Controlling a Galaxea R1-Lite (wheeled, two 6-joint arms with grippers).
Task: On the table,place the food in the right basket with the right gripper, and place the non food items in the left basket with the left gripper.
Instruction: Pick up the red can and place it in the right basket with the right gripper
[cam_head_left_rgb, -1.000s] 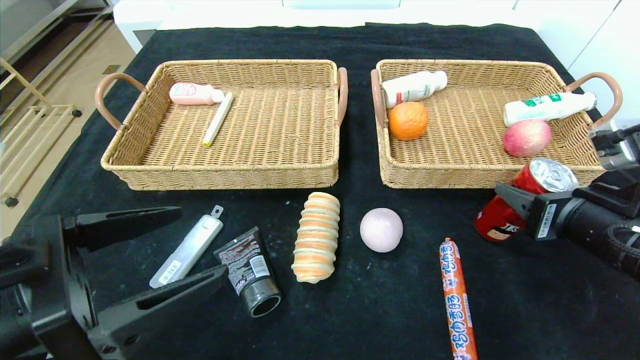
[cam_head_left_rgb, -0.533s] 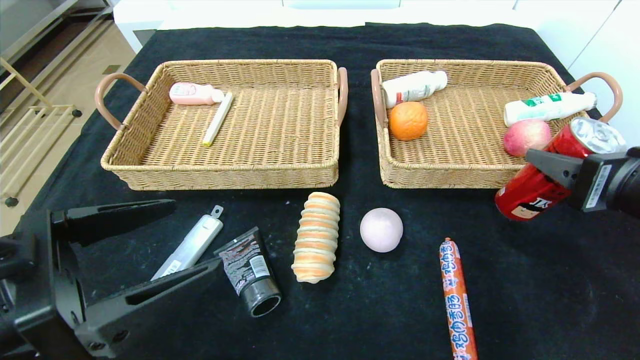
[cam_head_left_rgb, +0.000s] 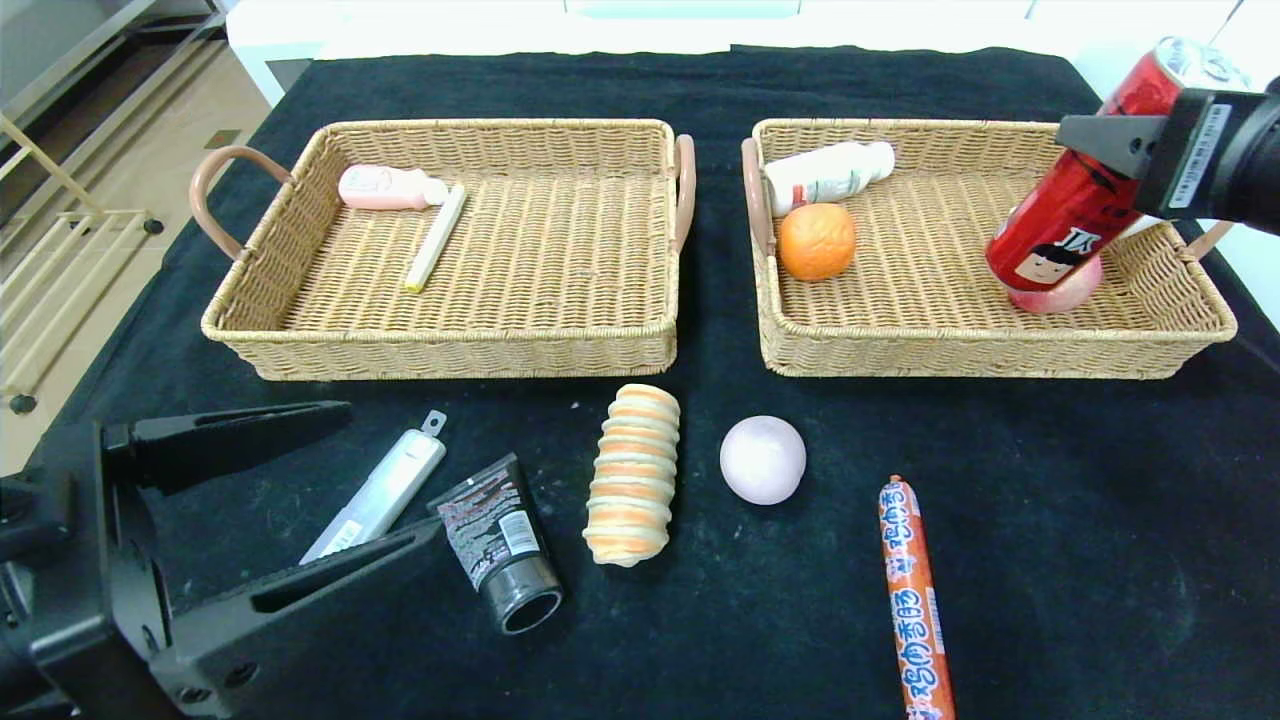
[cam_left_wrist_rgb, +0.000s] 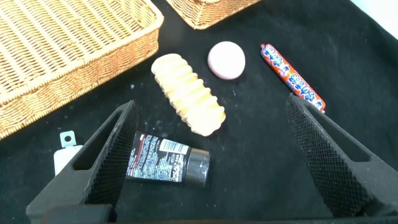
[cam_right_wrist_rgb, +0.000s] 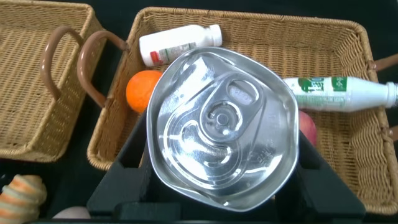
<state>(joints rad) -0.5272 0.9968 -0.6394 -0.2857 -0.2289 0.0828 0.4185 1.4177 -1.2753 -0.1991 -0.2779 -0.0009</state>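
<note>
My right gripper (cam_head_left_rgb: 1100, 150) is shut on a red drink can (cam_head_left_rgb: 1075, 200), holding it tilted in the air over the right basket's (cam_head_left_rgb: 990, 352) right side. In the right wrist view the can's silver top (cam_right_wrist_rgb: 221, 124) fills the space between the jaws. My left gripper (cam_head_left_rgb: 395, 470) hangs open low at the front left, its wrist view showing a black tube between the fingers, with a grey utility knife (cam_head_left_rgb: 375, 495) next to it. A striped bread roll (cam_head_left_rgb: 632, 475), a pale pink ball (cam_head_left_rgb: 762, 459) and an orange sausage (cam_head_left_rgb: 915, 600) lie on the black cloth.
The right basket holds an orange (cam_head_left_rgb: 816, 241), a white bottle (cam_head_left_rgb: 828, 175), an apple (cam_head_left_rgb: 1065, 295) half hidden behind the can, and a green-labelled bottle (cam_right_wrist_rgb: 339, 93). The left basket (cam_head_left_rgb: 450, 352) holds a pink bottle (cam_head_left_rgb: 390, 187) and a white stick (cam_head_left_rgb: 437, 237).
The right gripper has lifted the red can from the cloth in front of the right basket, up and back over the basket. The left gripper has barely moved.
</note>
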